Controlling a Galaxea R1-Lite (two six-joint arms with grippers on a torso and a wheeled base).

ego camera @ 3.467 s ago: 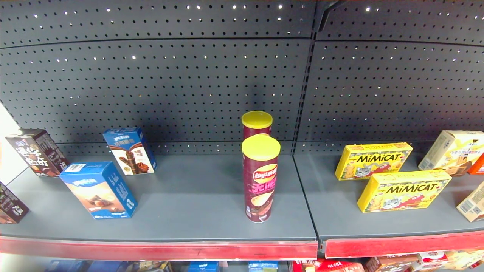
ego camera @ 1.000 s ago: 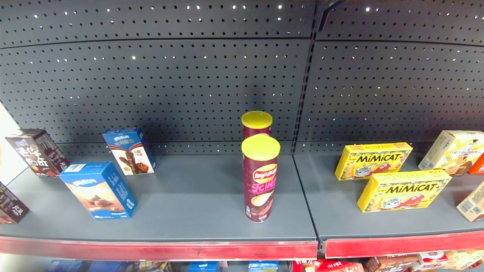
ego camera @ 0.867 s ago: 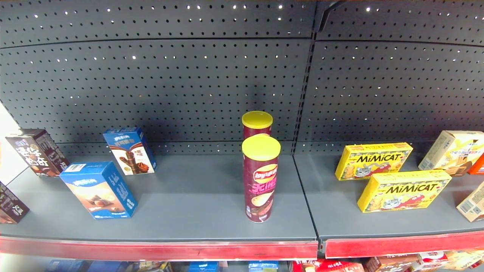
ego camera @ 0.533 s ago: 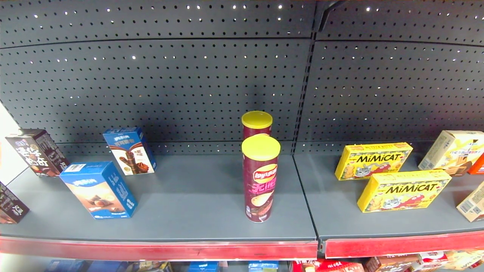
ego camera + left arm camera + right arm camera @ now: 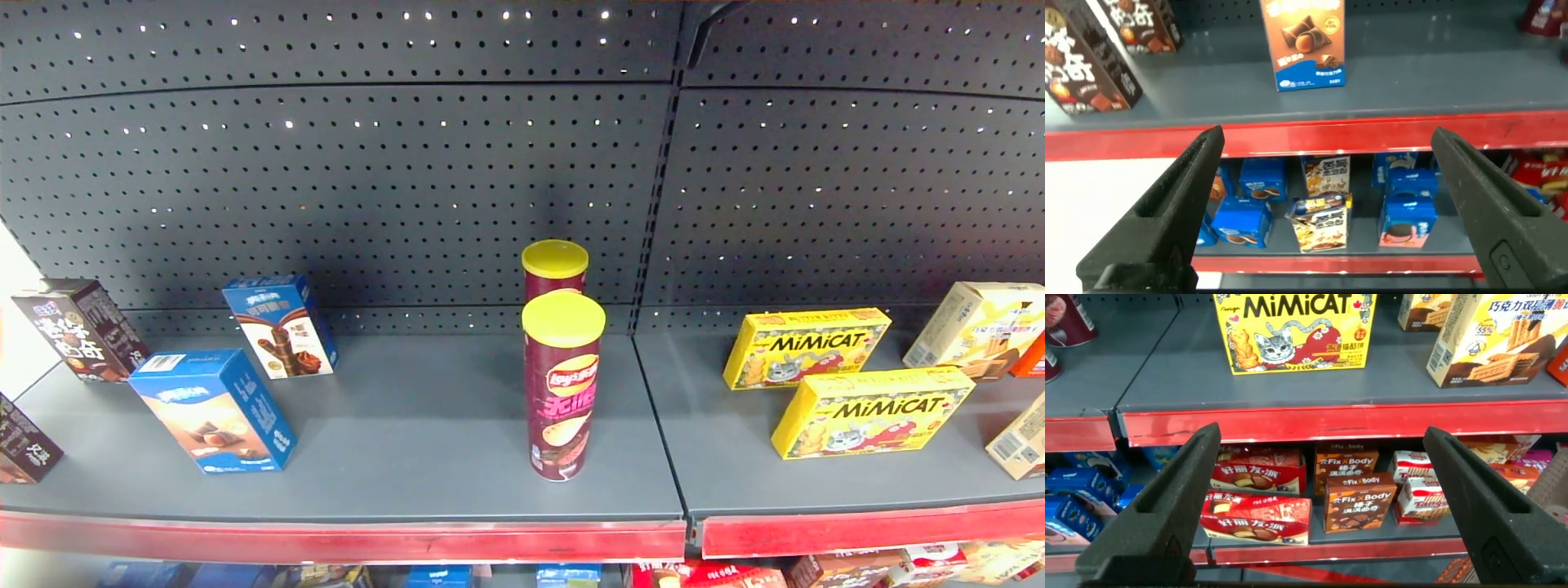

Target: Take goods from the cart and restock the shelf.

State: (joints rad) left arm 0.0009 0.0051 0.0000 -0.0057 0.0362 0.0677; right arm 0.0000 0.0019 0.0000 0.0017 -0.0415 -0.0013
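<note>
Dark pegboard (image 5: 408, 180) backs the grey shelf (image 5: 408, 425), which has a red front lip. Two maroon chip cans (image 5: 562, 384) with yellow lids stand upright near its middle, one right behind the other, just left of the seam between the shelf panels. On the left I count two blue boxes (image 5: 214, 411), one near and one farther back, and two dark brown boxes (image 5: 82, 329) at the left edge. On the right lie two yellow boxes (image 5: 872, 411), one near and one far, and beyond them two cream boxes (image 5: 976, 327) by the right edge. My left hand (image 5: 1327, 140) hangs in front of the red lip, below the near blue box, its fingers spread wide with nothing between them. My right hand (image 5: 1321, 434) hangs in front of the lip below the near yellow box, also wide open and empty. Under the lip, a lower shelf (image 5: 1290, 547) carries more boxes.
</note>
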